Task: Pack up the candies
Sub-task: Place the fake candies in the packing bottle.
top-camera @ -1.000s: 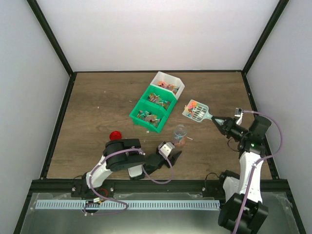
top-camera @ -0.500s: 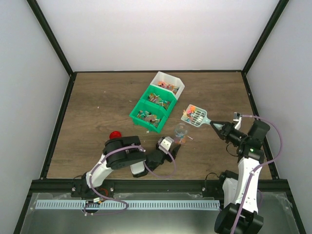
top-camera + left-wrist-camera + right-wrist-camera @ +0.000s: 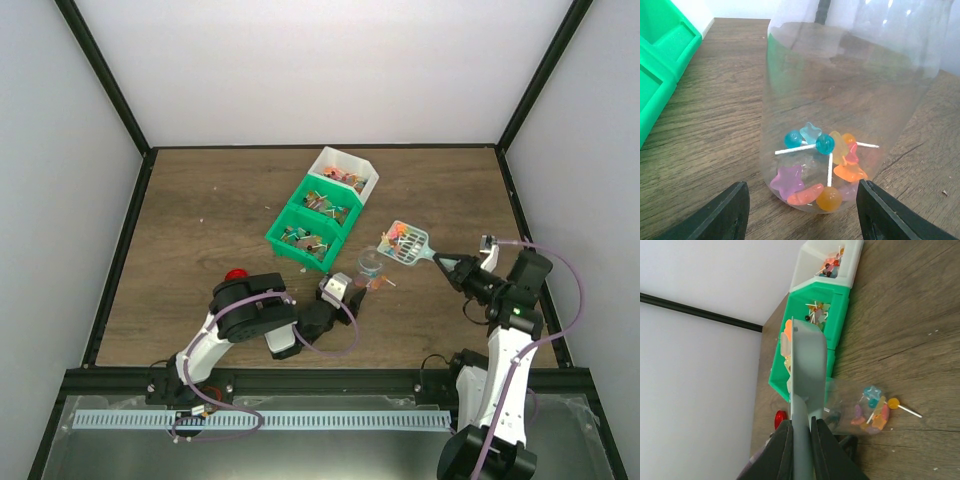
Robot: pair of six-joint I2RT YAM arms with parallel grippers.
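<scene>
Clear plastic jar holds coloured candies, sharp only from left wrist, left gripper spread astride; right gripper pinches edge-on pale slotted scoop.

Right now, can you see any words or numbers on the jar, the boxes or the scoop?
None: no word, number or sign can be read in any view.
The clear jar has no label.
The green bins, white bin, scoop and red lid are plain.
The candies show no print.
</scene>
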